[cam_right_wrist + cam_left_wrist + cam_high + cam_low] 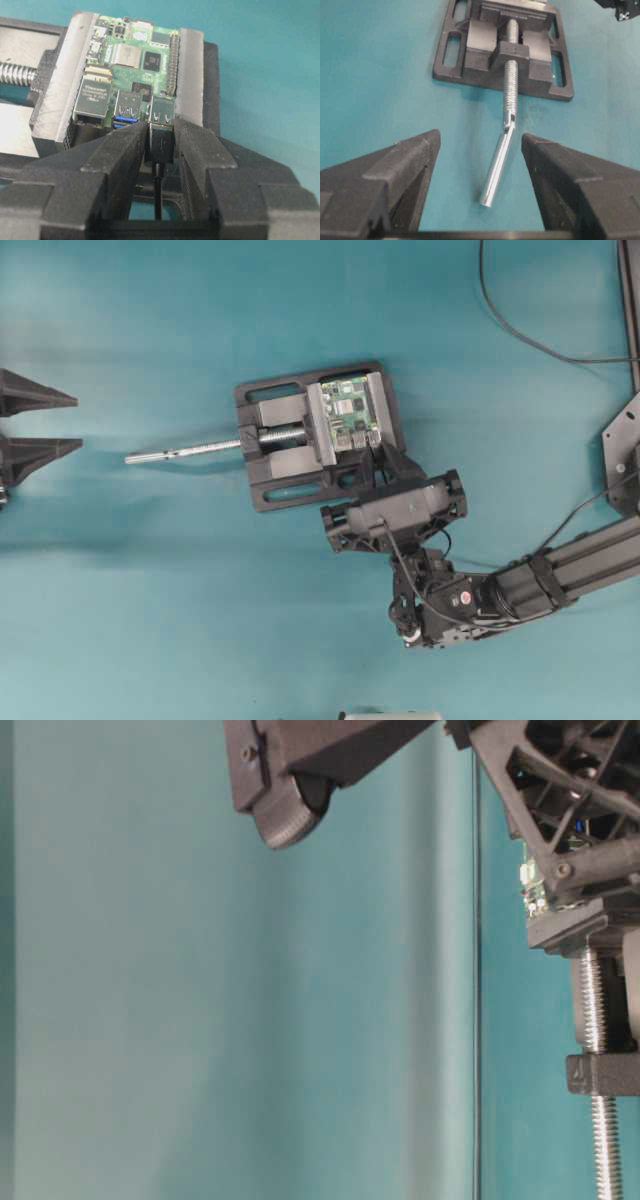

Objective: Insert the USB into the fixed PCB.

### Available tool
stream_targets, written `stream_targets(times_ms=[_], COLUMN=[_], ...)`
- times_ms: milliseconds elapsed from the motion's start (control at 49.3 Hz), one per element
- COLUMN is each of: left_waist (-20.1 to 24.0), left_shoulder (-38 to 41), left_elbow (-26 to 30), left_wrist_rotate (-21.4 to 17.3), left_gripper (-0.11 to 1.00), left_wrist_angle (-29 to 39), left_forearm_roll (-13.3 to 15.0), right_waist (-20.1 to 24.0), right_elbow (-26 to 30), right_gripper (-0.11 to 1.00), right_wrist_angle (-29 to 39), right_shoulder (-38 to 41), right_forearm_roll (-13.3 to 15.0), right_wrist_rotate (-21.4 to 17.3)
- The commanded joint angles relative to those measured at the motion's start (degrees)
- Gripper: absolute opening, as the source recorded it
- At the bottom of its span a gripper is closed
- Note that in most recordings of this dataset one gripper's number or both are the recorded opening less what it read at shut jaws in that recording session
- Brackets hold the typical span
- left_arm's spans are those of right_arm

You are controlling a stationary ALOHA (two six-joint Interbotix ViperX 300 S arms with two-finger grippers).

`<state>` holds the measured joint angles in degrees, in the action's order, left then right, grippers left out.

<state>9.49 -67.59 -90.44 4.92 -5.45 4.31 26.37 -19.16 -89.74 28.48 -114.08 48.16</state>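
- The fixed PCB (132, 60) is seen clamped between the two grey jaw faces of a black vise (285, 480), which stands near the middle of the teal table (150, 590); the vise's silver screw rod (185, 451) is pointed toward the table's left edge.
- The USB (161, 141) is seen in the right wrist view with its front end set into the rightmost of the board's silver ports, at the board edge nearest that camera; its thin black cable (157, 195) is led back between the fingers.
- The right gripper (161, 145) is placed around the plug, a finger on each side. A slight gap seems to show on the right side, but whether the plug is pinched or already let go cannot be told.
- The left gripper (480, 150) is held spread wide and empty near the table's left edge, well apart from the vise, with the rod's free end lying between its fingers in its own view.
- The insertion is judged to be essentially done: the plug appears seated, though how deep cannot be confirmed. Left to do, by this reading, are a full release and a withdrawal of the right gripper without the cable being dragged.
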Motion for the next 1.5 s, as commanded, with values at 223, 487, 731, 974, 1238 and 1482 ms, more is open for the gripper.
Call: stream_targets(times_ms=[223, 487, 731, 974, 1238, 1482], left_waist=[0.0, 0.0, 0.0, 0.0, 0.0, 0.0], left_shoulder=[0.7, 0.7, 0.8, 0.7, 0.8, 0.7], left_elbow=[0.6, 0.7, 0.6, 0.7, 0.7, 0.6], left_wrist_rotate=[0.5, 0.5, 0.5, 0.5, 0.5, 0.5], left_gripper=[0.78, 0.78, 0.78, 0.78, 0.78, 0.78], left_wrist_angle=[-0.5, -0.5, -0.5, -0.4, -0.5, -0.5], left_forearm_roll=[-0.2, -0.3, -0.2, -0.2, -0.2, -0.2], right_waist=[0.3, 1.1, 1.7, 1.8, 1.7, 0.5], right_elbow=[3.3, 4.7, 5.0, -0.6, -12.0, -22.2], right_gripper=[0.39, 0.39, 0.39, 0.38, 0.38, 0.38], right_wrist_angle=[-2.3, -3.1, -3.0, -1.5, 7.7, 16.2], right_shoulder=[-1.8, -1.8, -4.0, -10.8, -19.5, -28.4], right_forearm_roll=[-2.8, -3.4, -4.6, -4.7, 0.1, 6.8], right_wrist_rotate=[2.5, 3.1, 6.2, 9.8, 9.6, 8.8])
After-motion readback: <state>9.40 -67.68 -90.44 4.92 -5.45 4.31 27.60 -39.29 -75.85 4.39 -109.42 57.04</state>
